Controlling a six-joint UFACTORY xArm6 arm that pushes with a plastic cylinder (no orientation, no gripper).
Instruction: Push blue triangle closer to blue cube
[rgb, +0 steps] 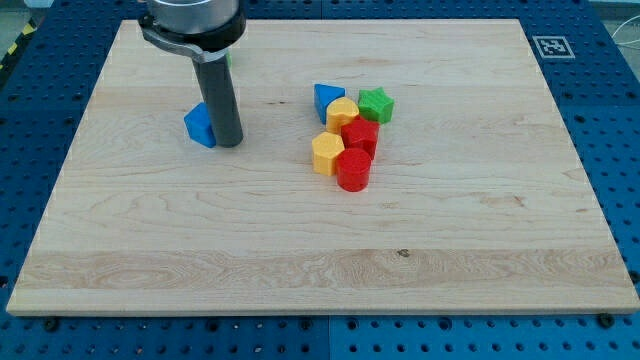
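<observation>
The blue triangle (326, 100) lies near the board's middle, at the upper left of a tight cluster of blocks. The blue cube (200, 125) sits to the view's left of it, well apart. My tip (230, 143) rests on the board right beside the blue cube, touching or nearly touching its right side. The rod partly hides the cube's right edge. My tip is far to the left of the blue triangle.
The cluster holds a green star (377, 104), a yellow block (342, 113), a red block (360, 135), a yellow hexagon (327, 153) and a red cylinder (354, 169). The wooden board (320, 250) lies on a blue perforated table. A small green piece (229, 57) peeks out behind the rod.
</observation>
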